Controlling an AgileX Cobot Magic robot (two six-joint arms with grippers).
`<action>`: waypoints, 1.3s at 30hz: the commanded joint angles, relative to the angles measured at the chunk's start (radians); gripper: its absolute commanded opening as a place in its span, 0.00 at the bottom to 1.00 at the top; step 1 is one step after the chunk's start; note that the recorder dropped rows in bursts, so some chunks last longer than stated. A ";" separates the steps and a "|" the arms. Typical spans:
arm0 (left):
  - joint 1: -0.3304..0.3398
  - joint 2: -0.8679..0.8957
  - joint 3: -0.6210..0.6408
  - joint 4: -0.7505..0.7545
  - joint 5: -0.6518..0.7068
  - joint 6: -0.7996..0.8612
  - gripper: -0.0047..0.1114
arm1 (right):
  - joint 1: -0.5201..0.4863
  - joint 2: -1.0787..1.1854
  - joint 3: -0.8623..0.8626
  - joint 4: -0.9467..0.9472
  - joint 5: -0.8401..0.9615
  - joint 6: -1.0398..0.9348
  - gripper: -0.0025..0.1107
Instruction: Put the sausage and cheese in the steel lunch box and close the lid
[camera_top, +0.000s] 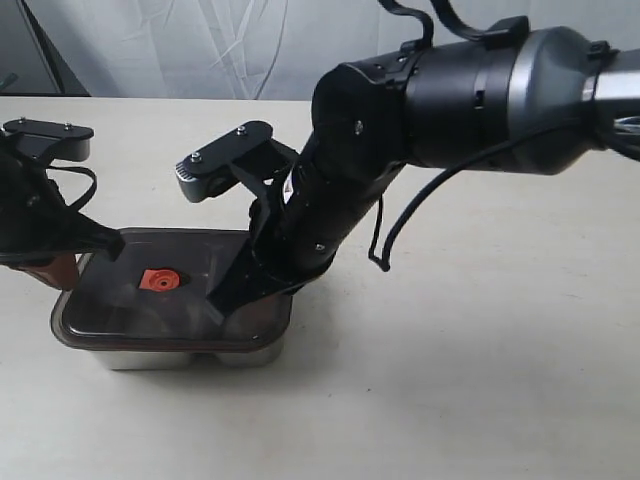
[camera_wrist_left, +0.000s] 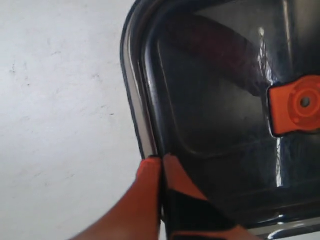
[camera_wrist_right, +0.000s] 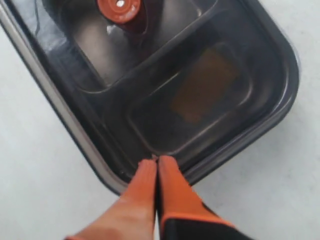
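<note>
On the steel lunch box (camera_top: 180, 357), near left, the lid (camera_top: 110, 300) is lying flat, long axis left-right. Left gripper (camera_wrist_left: 161, 162), closed empty, is touching its left edge; right gripper (camera_wrist_right: 156, 162), closed, its right end.

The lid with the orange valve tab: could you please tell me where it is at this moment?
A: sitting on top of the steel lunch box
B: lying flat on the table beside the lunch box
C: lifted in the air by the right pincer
A: the lid covers the steel lunch box, whose shiny wall shows just beneath it, while the shut left pincer and right pincer have their tips at its rim.
</note>
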 joint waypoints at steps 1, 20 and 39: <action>-0.005 0.002 0.001 -0.015 -0.030 0.003 0.04 | -0.005 0.045 0.002 -0.004 -0.070 0.001 0.02; -0.058 0.156 0.026 -0.061 -0.014 0.018 0.04 | -0.044 0.140 0.002 0.000 -0.019 0.016 0.02; -0.076 0.158 0.039 -0.056 -0.046 0.005 0.04 | -0.073 0.249 0.002 0.067 0.075 -0.021 0.02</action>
